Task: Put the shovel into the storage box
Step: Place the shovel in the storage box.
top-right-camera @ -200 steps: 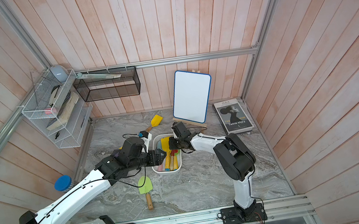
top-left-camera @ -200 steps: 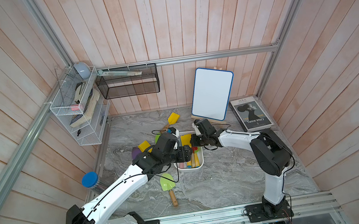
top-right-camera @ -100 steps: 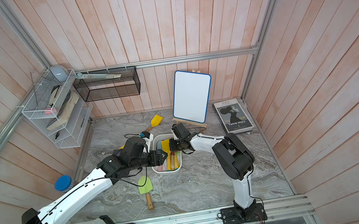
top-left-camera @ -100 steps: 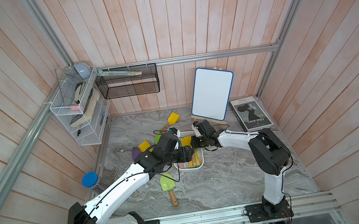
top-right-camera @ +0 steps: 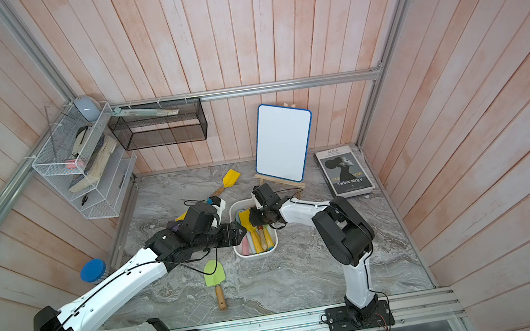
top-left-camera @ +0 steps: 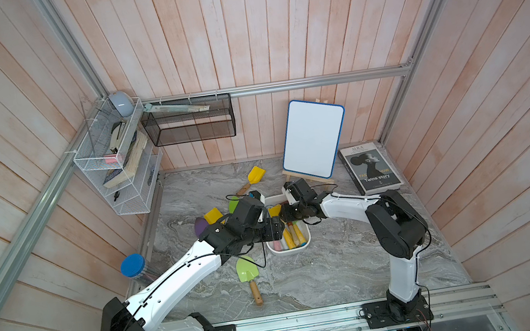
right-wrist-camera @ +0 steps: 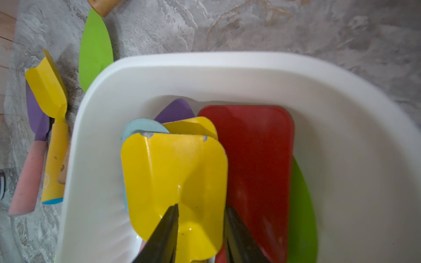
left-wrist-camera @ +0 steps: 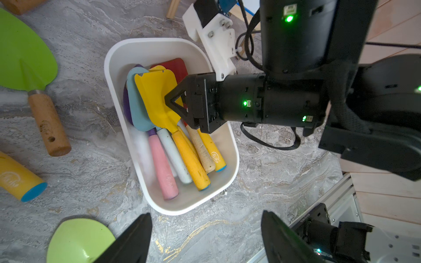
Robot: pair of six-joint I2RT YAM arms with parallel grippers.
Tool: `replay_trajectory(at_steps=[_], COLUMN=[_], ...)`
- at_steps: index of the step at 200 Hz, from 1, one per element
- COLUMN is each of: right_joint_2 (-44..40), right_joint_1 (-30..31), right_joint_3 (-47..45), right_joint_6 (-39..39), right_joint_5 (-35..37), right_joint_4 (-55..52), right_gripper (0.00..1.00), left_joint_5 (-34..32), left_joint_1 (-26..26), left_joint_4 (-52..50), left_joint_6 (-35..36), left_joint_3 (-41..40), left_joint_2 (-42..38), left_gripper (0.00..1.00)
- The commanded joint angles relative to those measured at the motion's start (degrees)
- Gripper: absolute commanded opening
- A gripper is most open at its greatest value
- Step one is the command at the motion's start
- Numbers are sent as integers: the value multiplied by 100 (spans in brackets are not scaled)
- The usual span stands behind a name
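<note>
The white storage box (top-left-camera: 290, 251) (top-right-camera: 257, 255) stands mid-table and holds several toy shovels. On top of them lies a yellow shovel (left-wrist-camera: 155, 95) (right-wrist-camera: 173, 173), blade toward the far end of the box. My right gripper (right-wrist-camera: 201, 206) (top-left-camera: 284, 213) hangs low over the box, open, its fingers on either side of that shovel's neck with a small gap. My left gripper (left-wrist-camera: 208, 239) (top-right-camera: 243, 233) is wide open and empty, hovering over bare table by the box's near left side.
A green shovel (top-left-camera: 247, 270) lies in front of the box, yellow and purple ones (top-left-camera: 212, 215) to its left, another yellow one (top-left-camera: 255, 175) behind. A whiteboard easel (top-left-camera: 314, 142) and book (top-left-camera: 370, 168) stand at the back right. A blue-lidded jar (top-left-camera: 133, 265) is at the left edge.
My right gripper's jaws have come apart from the yellow shovel, which now lies in the box. Both arms have hardly moved.
</note>
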Motion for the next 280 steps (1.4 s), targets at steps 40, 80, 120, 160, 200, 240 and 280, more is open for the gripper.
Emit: replay_trajectory(at_steps=[40,80,120,160,200,240,280], right_joint_2=[-185,-450,-825,-1383,-1889,-2339,-2687], right_joint_1=[-13,-10,-4,-4,-62,-79,-85], right_joint_3=[361,543,627,504,106,-538,-1084], right_joint_6=[-172,-164,-181,-258,-330,-277,-149], right_joint_5=[248,527,805,1098,1114,1076,1019], right_joint_4=[-585,-938,-1228,-1455,-1540,-1399,-1232], right_gripper=[44,45,45,45,44,44,42], left_joint_5=[-254,-272,-247,-40,251,514,662], left_joint_1=[28,28,31,0,-247,-553,-704], left_joint_4=[-445,-615,-982,-1915,-2235,-1958,-1385], left_joint_6=[-164,-251,-571,-1378,-2221,-2834,-3251], left_joint_3=[348,401,373,88,-557,-1317,-1917], left_joint_2=[9,1,-74,-84,-224,-241,-188], left_gripper=[81,81,81,81,81,81,81])
